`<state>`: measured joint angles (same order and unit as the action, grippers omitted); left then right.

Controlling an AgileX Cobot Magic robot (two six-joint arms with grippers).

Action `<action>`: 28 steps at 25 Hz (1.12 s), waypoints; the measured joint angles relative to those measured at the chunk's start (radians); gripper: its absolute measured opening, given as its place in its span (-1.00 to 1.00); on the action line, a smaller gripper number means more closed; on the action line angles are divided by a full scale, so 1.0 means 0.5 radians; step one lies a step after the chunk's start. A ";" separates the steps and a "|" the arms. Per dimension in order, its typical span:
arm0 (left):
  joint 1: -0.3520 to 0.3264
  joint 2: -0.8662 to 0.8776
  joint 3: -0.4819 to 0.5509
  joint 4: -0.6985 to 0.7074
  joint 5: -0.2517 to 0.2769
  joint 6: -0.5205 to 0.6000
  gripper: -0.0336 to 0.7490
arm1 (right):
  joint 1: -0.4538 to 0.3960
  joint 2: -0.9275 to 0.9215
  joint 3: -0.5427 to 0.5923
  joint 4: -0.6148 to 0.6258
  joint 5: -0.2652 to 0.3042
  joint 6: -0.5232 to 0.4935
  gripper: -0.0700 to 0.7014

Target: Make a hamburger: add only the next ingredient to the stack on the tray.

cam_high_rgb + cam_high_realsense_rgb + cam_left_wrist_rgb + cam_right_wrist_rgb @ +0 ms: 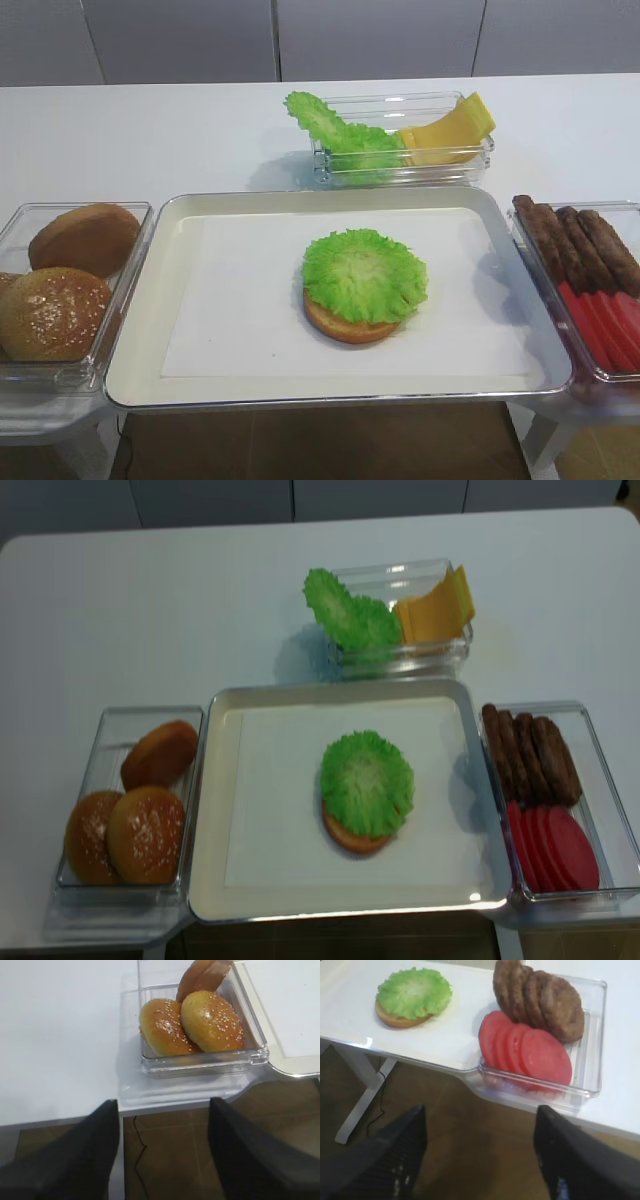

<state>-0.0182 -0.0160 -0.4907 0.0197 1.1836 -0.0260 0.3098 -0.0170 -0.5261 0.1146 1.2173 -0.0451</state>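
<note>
A bright green ruffled lettuce leaf (364,273) (367,782) (413,991) lies on the flat bun bottom (345,327) (395,1020), covering most of it. This stack sits right of centre on the paper-lined tray (140,330) (215,810). No gripper touches it. My right gripper (480,1110) hangs open and empty over the brown floor, in front of the table's edge below the tomato tub. Off the front edge by the bun tub, my left gripper (164,1102) is likewise open and empty. Neither gripper appears in the high views.
A clear tub at the back holds more lettuce (335,130) and yellow cheese slices (450,130). The left tub (130,260) holds sesame buns (210,1020). The right tub (597,1035) holds brown patties (580,245) and tomato slices (530,1050).
</note>
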 joint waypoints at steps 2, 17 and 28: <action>0.000 0.000 0.000 0.000 0.000 0.000 0.16 | 0.000 0.000 0.015 -0.029 -0.068 -0.003 0.54; 0.000 0.000 0.000 0.000 0.000 0.000 0.16 | 0.000 0.000 0.073 -0.118 -0.166 -0.004 0.54; 0.000 0.000 0.000 0.000 0.000 0.000 0.16 | -0.398 0.000 0.073 -0.118 -0.167 -0.004 0.54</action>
<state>-0.0182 -0.0160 -0.4907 0.0197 1.1836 -0.0260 0.1109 -0.0170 -0.4896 0.0554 1.1337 -0.0473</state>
